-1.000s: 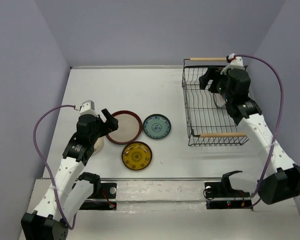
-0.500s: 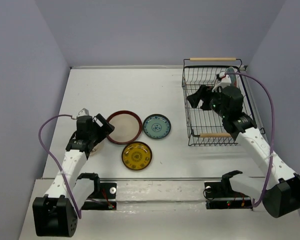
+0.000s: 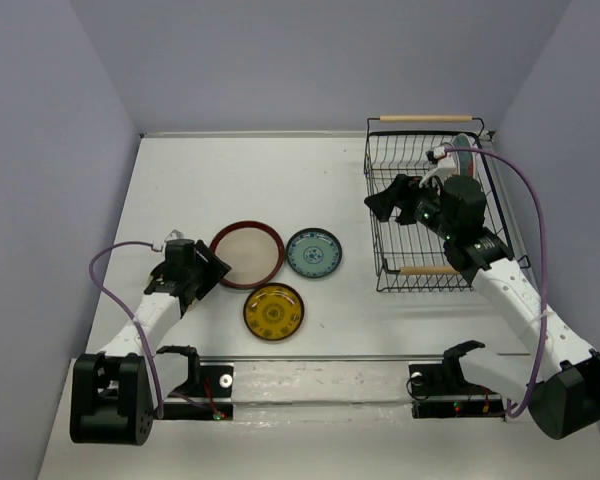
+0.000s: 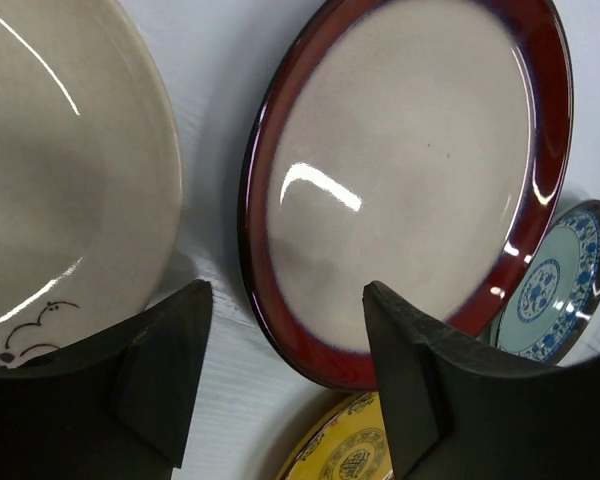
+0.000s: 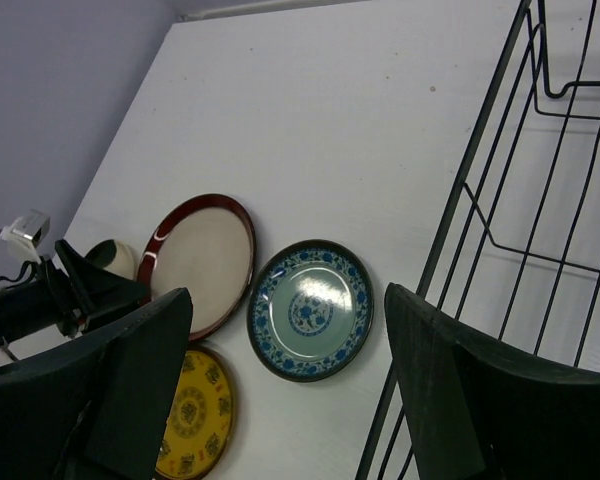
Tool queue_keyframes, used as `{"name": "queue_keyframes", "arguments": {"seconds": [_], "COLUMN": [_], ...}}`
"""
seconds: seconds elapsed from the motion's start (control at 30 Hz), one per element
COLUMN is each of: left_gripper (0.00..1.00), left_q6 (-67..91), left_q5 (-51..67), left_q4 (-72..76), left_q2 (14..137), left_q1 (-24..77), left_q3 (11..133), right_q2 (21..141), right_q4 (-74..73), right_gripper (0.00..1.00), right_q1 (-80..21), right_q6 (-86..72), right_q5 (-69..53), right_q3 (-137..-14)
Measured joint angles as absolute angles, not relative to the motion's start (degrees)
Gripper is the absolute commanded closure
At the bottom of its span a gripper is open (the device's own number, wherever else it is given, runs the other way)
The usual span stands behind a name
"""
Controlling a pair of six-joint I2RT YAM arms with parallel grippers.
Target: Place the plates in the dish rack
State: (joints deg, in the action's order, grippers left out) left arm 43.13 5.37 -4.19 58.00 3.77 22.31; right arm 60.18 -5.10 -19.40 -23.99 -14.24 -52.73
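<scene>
table (image 3: 280, 180): white top, purple walls on three sides.
dish rack (image 3: 410, 245): black wire basket at the far right of the table, a wooden rod handle on its near and far ends.
right gripper (image 3: 385, 197): hangs over the rack's left wall, jaws spread wide, nothing between them.
left gripper (image 4: 280, 300): low over the table at the near left, jaws apart and not clamped on anything; the red-rimmed plate's near-left rim and a strip of bare table lie in the gap.
red-rimmed plate (image 3: 248, 254): largest one, cream centre, flat on the table left of centre.
cream plate (image 4: 50, 180): flat just left of the red-rimmed one, mostly hidden under the left arm from above.
amber plate (image 3: 273, 311): flat, just nearer than the red-rimmed one.
teal-blue plate (image 3: 314, 252): smallest on the table, flat, just right of the red-rimmed one.
racked plate (image 3: 467, 150): stands on edge at the rack's far right; pattern too hidden to tell.
</scene>
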Motion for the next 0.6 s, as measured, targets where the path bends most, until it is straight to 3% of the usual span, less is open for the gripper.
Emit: {"name": "queue_keyframes", "arguments": {"seconds": [0.17,0.33,0.43,0.6], "left_gripper": [0.33,0.48,0.63,0.63], "left_q6": [45.7,47.6,48.5,50.1], "left_q5": [4.5,3.4,2.4,1.6], "left_q4": [-0.2,4.3,5.5,7.7], "left_q2": [59.9,63.5,63.8,63.8], "left_q1": [5.2,7.1,7.1,7.2], "left_q3": [20.5,20.4,19.8,18.3], "right_q2": [60.3,60.4,60.4,60.4], "right_q4": [-5.0,-4.5,-4.3,-4.2], "right_gripper": [0.18,0.19,0.19,0.19], "right_q1": [-20.0,-20.0,-20.0,-20.0], "right_q6": [-24.3,-24.5,-24.7,-25.1], "right_q5": [-15.4,-16.2,-16.4,-17.4], "right_q3": [-52.4,-52.4,-52.4,-52.4]}}
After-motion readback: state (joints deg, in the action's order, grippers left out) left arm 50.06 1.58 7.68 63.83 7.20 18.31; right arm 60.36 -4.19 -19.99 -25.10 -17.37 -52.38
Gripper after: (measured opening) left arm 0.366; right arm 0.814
